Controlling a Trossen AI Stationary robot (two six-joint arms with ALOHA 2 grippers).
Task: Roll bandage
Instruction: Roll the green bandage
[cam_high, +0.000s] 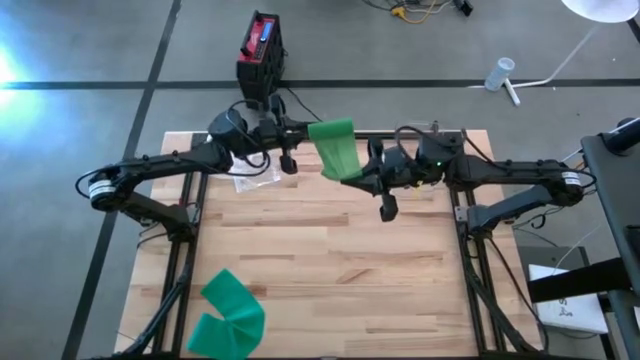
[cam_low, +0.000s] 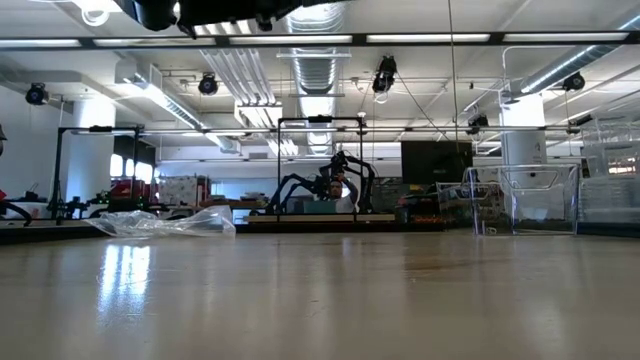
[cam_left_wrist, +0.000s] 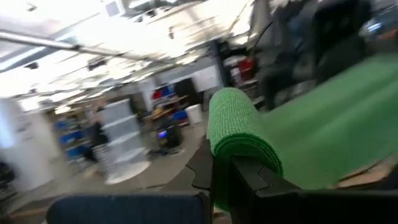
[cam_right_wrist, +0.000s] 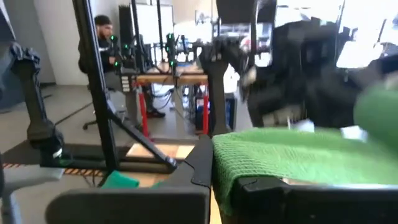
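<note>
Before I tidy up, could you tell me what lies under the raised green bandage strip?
Under the green woven bandage strip, bare wooden tabletop shows; a crumpled clear plastic wrapper lies beside it. Directly beneath is hidden.

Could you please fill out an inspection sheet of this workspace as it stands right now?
Surface: wooden table, slatted top, on a dark frame.
Job's things: green bandage held up above the table's far edge between both arms; second green bandage lying loosely folded at the near left corner.
Clutter: clear plastic wrapper on the far left part.
Grippers: left end effector shut on the green bandage's rolled end; right end effector shut on its flat end.
Cables: black leads on the floor behind the table.
Surroundings: red and black case on the floor; seated person at a distant bench.
</note>
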